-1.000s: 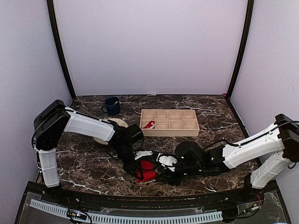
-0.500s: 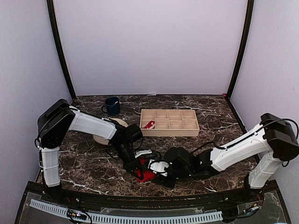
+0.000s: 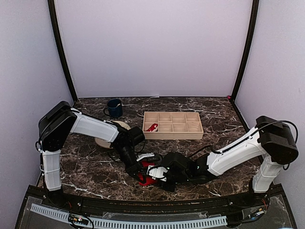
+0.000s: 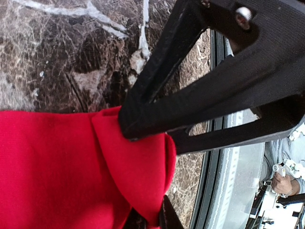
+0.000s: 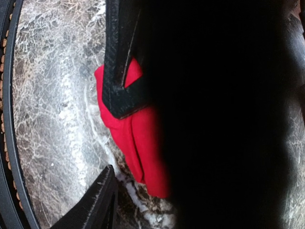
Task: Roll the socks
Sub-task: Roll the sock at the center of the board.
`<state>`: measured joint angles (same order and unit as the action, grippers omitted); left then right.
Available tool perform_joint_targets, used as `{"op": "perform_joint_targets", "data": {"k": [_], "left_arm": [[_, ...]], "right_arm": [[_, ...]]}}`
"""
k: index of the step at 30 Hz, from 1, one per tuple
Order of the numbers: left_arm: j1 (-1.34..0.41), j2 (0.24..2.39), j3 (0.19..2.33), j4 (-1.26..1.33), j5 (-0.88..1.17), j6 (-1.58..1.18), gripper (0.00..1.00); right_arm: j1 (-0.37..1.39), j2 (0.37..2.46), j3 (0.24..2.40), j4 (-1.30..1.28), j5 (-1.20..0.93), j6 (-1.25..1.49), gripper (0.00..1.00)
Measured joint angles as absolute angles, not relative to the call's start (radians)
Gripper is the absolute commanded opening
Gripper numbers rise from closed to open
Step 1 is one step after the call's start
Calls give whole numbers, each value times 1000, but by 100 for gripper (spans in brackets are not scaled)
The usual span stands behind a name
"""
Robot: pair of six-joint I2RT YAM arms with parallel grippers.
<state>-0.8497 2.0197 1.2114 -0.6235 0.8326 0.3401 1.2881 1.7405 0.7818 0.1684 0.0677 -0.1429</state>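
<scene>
Two pincers meet at one red sock [image 4: 57,171], which lies as a folded bundle on the dark marble desk [image 3: 90,176], near its front edge. The left pincer [image 4: 150,138] is pinching a fold of the sock. The right pincer [image 5: 114,143] stands spread, with the bundle between its fingers.

One wooden tray [image 3: 174,135], with one small red thing [image 3: 151,127] inside. Left of it, one blue mug [image 3: 114,108], one plate [image 3: 101,142]. In front, one red sock bundle [image 4: 57,167].
</scene>
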Motion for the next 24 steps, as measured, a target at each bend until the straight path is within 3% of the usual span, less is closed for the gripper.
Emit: {"op": "perform_joint_targets", "data": {"k": [5, 10, 14, 24], "left_arm": [[-849, 2020, 1211, -626, 834, 340, 9], [-847, 2022, 1211, -630, 837, 342, 9], [-845, 2022, 1211, -634, 836, 342, 9], [-836, 2018, 1217, -642, 811, 323, 32]], "right_arm": [[1288, 1764, 791, 187, 75, -157, 35], [1287, 1779, 801, 197, 87, -168, 19], [1281, 1782, 802, 205, 83, -174, 13], [1262, 1782, 806, 205, 41, -173, 5]]}}
